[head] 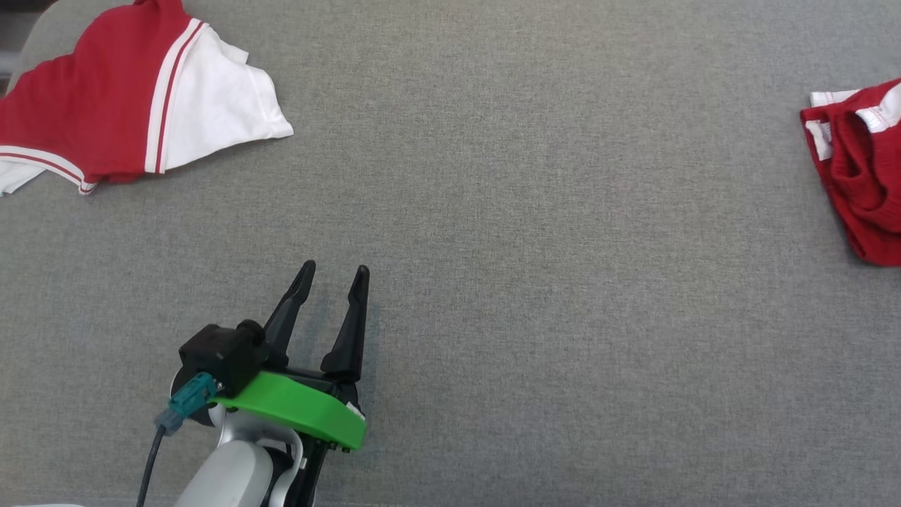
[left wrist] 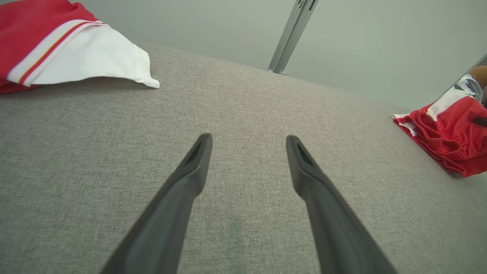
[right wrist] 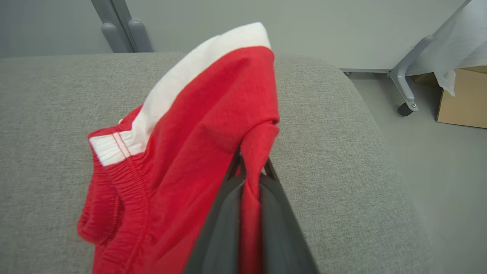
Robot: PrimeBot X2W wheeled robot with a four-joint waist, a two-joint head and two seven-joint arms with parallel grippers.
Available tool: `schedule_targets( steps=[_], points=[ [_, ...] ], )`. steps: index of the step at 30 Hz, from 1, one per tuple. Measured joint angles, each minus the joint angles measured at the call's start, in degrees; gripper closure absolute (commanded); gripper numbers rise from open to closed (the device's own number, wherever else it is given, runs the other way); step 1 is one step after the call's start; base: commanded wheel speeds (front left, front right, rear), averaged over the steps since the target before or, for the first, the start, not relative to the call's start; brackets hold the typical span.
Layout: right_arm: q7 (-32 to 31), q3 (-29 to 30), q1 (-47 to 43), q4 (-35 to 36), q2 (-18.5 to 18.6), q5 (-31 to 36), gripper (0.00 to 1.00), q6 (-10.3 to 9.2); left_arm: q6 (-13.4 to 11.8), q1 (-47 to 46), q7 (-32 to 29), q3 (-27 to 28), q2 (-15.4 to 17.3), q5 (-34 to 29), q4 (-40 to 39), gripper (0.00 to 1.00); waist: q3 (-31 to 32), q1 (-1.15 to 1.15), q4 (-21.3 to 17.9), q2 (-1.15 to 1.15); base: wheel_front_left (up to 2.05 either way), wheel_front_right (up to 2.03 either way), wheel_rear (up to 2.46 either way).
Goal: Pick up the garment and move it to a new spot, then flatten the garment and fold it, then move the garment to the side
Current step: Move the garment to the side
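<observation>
Right gripper (right wrist: 252,161) is clamped on a fold of the red shorts (right wrist: 182,160), which sit bunched, with no clear long axis, at the far right edge of the grey padded table (right wrist: 342,152). Left gripper (head: 336,267) is spread and empty, well apart to the left, so the right arm is nearer. A red-and-white top (head: 127,91) lies far left. A cardboard box (right wrist: 462,99) stands on the floor, its contents hidden.

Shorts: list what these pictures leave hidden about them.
- Head view: shorts cut off by the right edge.
- Right wrist view: their lower part runs off the bottom edge; cloth hides the tips of the right fingers.
- Left wrist view: the right edge cuts them.
</observation>
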State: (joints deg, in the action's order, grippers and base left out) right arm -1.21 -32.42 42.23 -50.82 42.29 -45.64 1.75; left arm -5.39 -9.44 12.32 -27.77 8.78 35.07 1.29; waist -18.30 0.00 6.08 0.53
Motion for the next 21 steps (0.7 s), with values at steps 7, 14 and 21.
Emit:
schedule_targets(
  steps=[7,14,21],
  points=[
    [-0.43,0.32,1.28,-1.29,2.59,0.57,1.0,-1.42,-0.15,-0.03,-1.2,-0.14,0.3,-0.12,-0.59,0.0,-1.0,0.0,0.41,0.0,0.0,0.0,0.0],
    [-0.42,0.1,1.91,-2.41,1.68,1.12,1.0,-3.3,-0.25,-0.03,-1.81,0.01,1.09,-0.14,-1.38,0.0,-1.9,0.0,0.7,0.0,0.0,0.0,0.0],
    [-0.16,-0.88,1.9,-4.3,1.66,3.35,0.0,-5.47,-0.48,-0.03,-2.23,0.22,1.1,-0.53,-1.81,0.0,-2.36,0.0,0.79,0.0,0.0,0.0,0.0]
  ],
)
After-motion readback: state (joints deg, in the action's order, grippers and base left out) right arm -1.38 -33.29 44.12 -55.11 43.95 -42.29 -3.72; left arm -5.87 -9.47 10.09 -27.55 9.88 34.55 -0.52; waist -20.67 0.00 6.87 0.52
